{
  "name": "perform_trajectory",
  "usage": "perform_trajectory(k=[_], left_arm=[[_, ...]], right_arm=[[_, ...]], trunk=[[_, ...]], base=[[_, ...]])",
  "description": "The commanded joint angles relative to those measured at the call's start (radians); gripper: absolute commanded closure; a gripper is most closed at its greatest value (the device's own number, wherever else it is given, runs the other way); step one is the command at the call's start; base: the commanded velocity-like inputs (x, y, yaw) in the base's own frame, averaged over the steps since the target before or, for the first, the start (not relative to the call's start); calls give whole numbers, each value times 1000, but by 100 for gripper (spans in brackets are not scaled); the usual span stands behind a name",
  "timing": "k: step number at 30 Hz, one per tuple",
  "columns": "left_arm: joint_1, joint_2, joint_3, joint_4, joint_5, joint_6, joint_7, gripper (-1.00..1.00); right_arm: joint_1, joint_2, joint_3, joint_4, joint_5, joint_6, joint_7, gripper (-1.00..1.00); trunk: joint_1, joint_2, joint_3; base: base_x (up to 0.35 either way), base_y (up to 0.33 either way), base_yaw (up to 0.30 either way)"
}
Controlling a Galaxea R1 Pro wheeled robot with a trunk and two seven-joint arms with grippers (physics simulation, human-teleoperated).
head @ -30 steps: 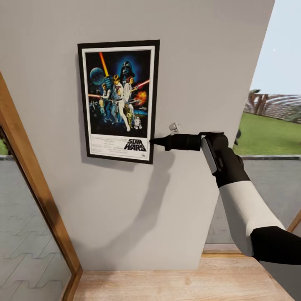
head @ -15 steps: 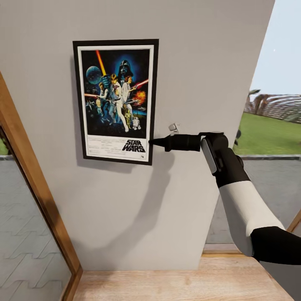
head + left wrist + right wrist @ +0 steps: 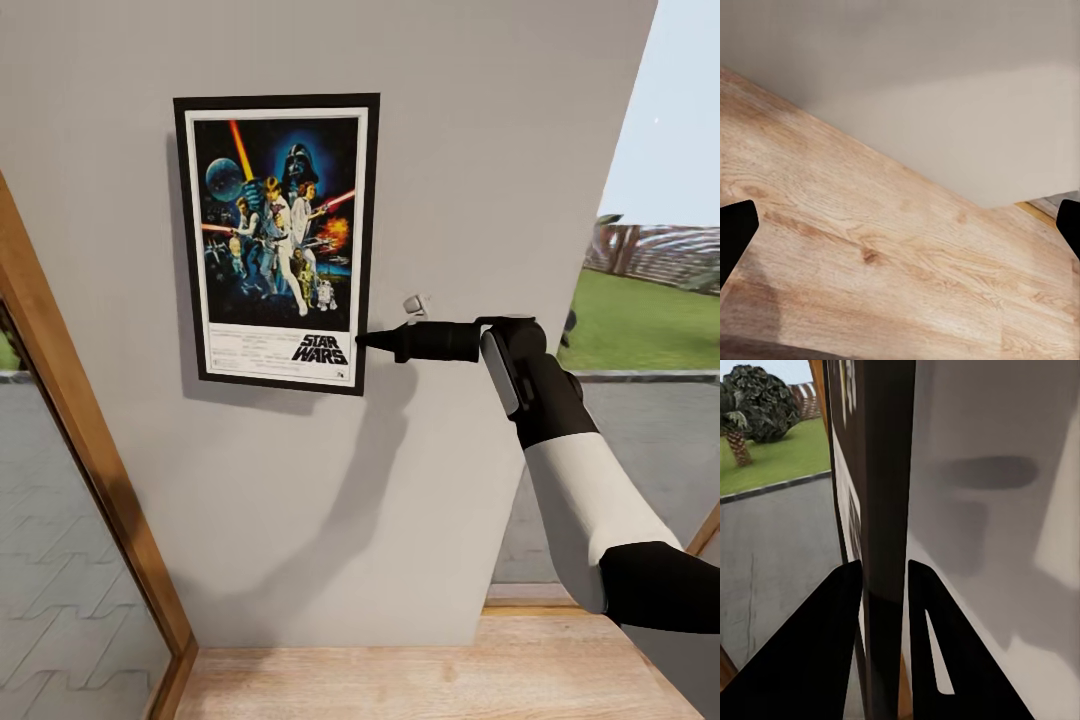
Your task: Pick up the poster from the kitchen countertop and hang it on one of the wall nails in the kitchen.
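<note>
1. Low in the frame, wooden floor (image 3: pixel 400 680) was seen; in the left wrist view the left gripper (image 3: pixel 900 225) was spread wide over those boards, holding nothing.
2. At centre right, the right gripper (image 3: pixel 368 339) was clamped on the poster's lower right edge; in the right wrist view the frame was pinched between both fingers (image 3: pixel 825 645).
3. The hanging step was judged nearly done; release and a clean withdrawal were called for next.
4. Upper left of centre, the poster (image 3: pixel 276 240) was seen upright against the grey wall (image 3: pixel 480 150): black frame, white border, "STAR WARS" lettering.
</note>
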Motion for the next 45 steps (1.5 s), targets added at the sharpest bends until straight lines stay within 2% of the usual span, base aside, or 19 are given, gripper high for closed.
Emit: perform_trajectory(k=[1, 26, 45], left_arm=[[-1, 0, -8, 0, 6, -6, -1, -100], [-1, 1, -8, 0, 6, -6, -1, -100], [-1, 3, -8, 0, 6, -6, -1, -100]], right_arm=[[-1, 0, 0, 0, -9, 10, -2, 100], [-1, 0, 0, 1, -9, 10, -2, 100], [-1, 1, 3, 0, -5, 5, -5, 100]], trunk=[[1, -2, -2], [1, -2, -2], [1, -2, -2]], base=[[0, 0, 0], [1, 0, 0], [64, 0, 0]])
